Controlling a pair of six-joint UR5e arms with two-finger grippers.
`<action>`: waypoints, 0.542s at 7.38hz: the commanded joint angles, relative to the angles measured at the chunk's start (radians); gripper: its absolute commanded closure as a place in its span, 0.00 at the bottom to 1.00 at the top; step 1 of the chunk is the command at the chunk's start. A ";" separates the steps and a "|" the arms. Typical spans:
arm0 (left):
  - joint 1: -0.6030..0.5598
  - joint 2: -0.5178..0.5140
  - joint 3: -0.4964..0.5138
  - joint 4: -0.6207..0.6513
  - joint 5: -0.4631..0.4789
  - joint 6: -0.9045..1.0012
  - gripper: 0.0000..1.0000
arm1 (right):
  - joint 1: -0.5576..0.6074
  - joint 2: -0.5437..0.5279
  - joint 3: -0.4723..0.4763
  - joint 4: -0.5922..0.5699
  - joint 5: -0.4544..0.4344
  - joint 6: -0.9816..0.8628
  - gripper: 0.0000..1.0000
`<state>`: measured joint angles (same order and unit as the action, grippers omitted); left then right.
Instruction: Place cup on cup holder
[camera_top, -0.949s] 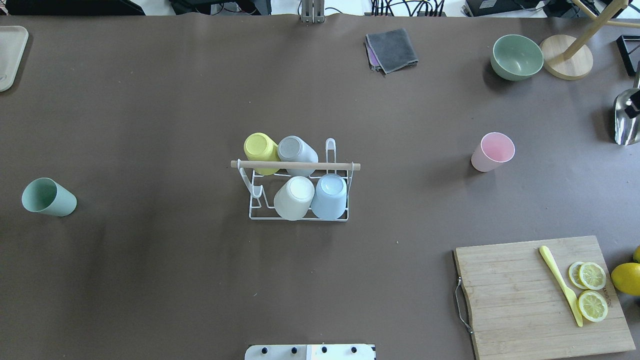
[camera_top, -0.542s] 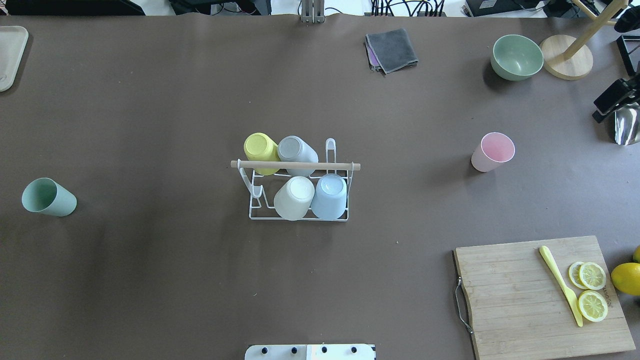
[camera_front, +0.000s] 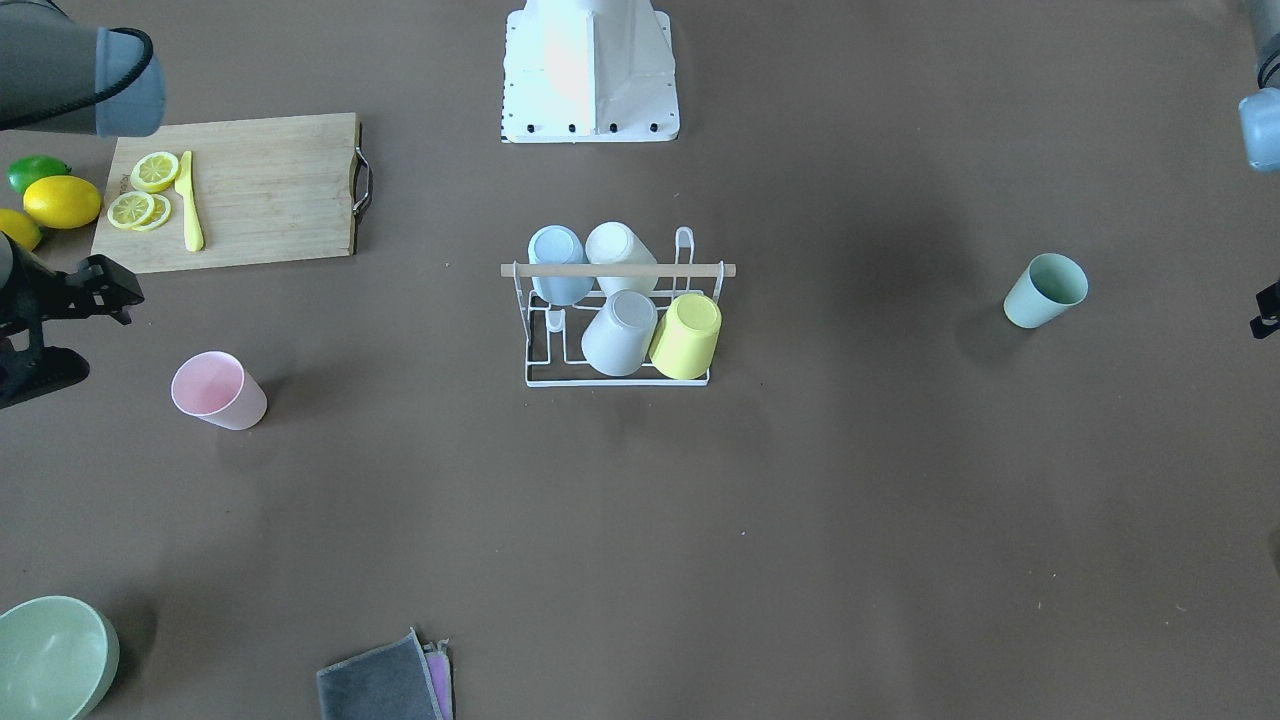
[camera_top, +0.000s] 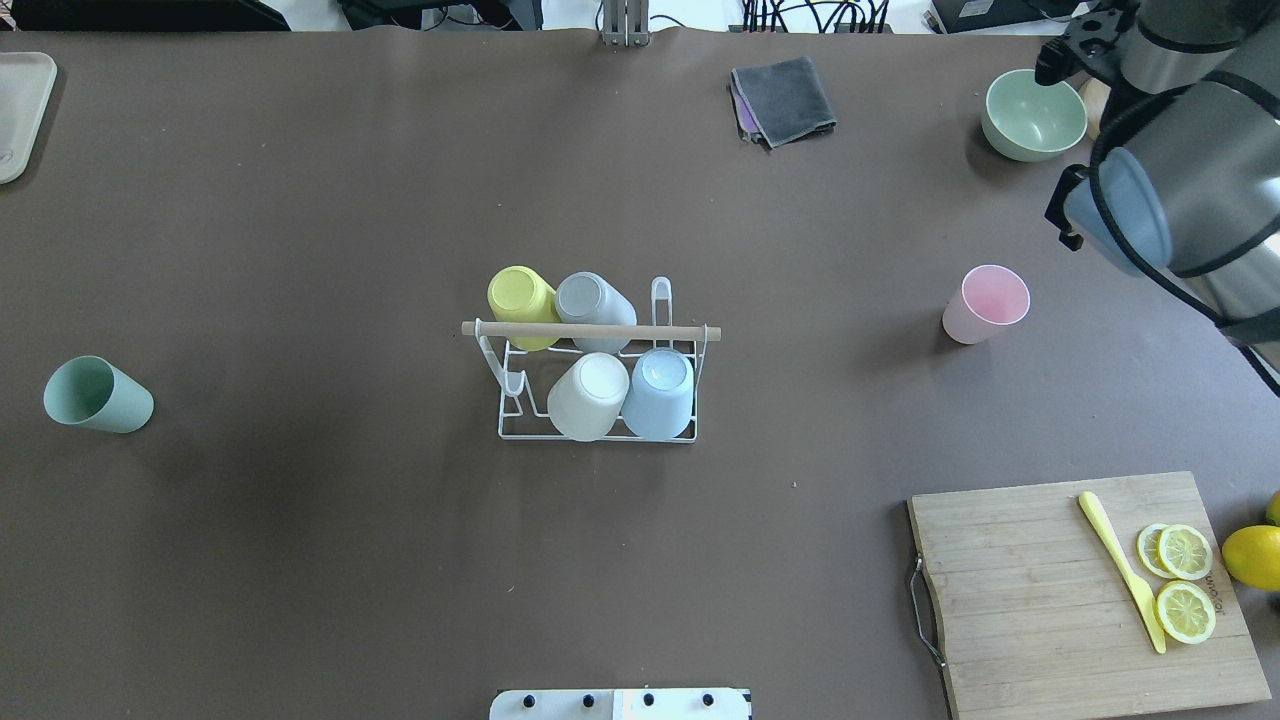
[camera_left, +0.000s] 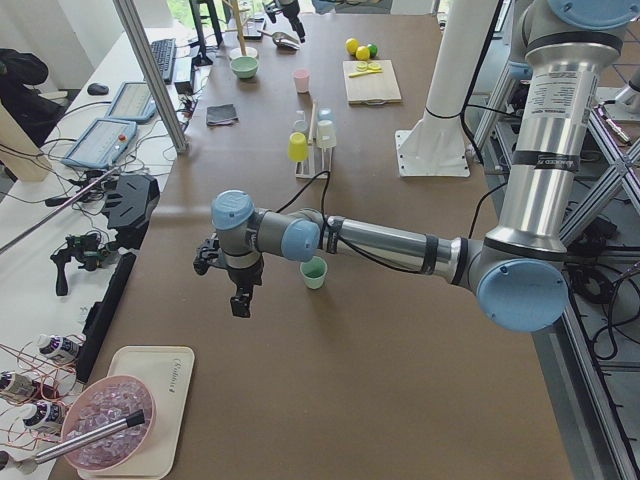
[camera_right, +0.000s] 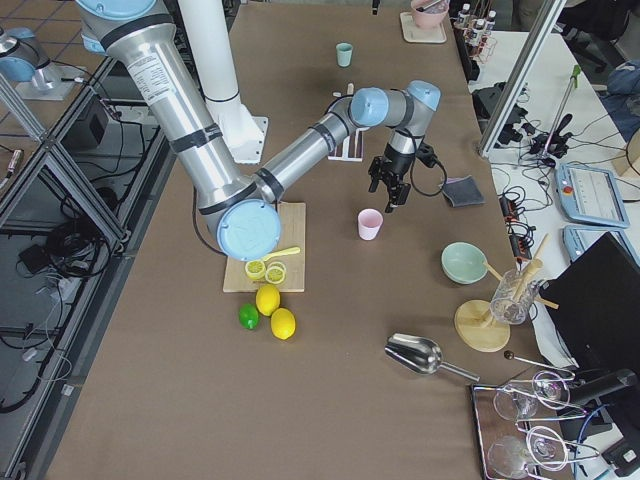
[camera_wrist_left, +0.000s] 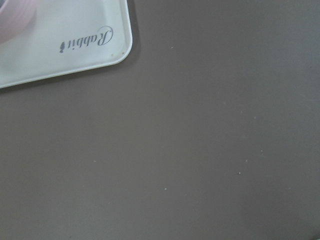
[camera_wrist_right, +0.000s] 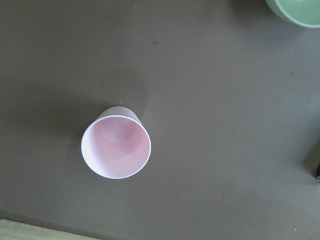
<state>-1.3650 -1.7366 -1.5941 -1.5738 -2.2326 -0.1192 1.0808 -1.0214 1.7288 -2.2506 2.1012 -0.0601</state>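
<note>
The white wire cup holder (camera_top: 520, 425) with a wooden rod (camera_top: 590, 330) stands mid-table and holds yellow, grey, cream and blue cups upside down. A pink cup (camera_top: 987, 300) stands upright to its right; it also shows in the right wrist view (camera_wrist_right: 116, 147). A green cup (camera_top: 95, 393) stands upright at the far left. My right gripper (camera_front: 108, 328) hangs open and empty above the table, just beyond the pink cup (camera_front: 215, 390). My left gripper (camera_left: 240, 300) hovers near the green cup (camera_left: 314, 272); I cannot tell whether it is open or shut.
A cutting board (camera_top: 1040, 600) with lemon slices and a yellow knife (camera_top: 1120, 570) lies at the front right. A green bowl (camera_top: 1033, 113) and a grey cloth (camera_top: 783, 98) lie at the far side. A white tray (camera_top: 20, 110) is at the far left.
My right arm has swung in from the right edge, over the green bowl and towards the pink cup. The cups and the holder have not moved.
</note>
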 joint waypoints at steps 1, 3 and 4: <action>0.073 -0.174 0.090 0.152 0.007 0.004 0.02 | -0.047 0.160 -0.148 -0.104 -0.058 -0.072 0.00; 0.122 -0.244 0.152 0.207 0.005 0.007 0.02 | -0.111 0.254 -0.312 -0.106 -0.104 -0.086 0.00; 0.138 -0.279 0.170 0.275 0.005 0.009 0.02 | -0.122 0.336 -0.440 -0.110 -0.125 -0.154 0.00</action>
<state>-1.2534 -1.9704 -1.4541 -1.3664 -2.2266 -0.1127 0.9866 -0.7784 1.4376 -2.3548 2.0046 -0.1549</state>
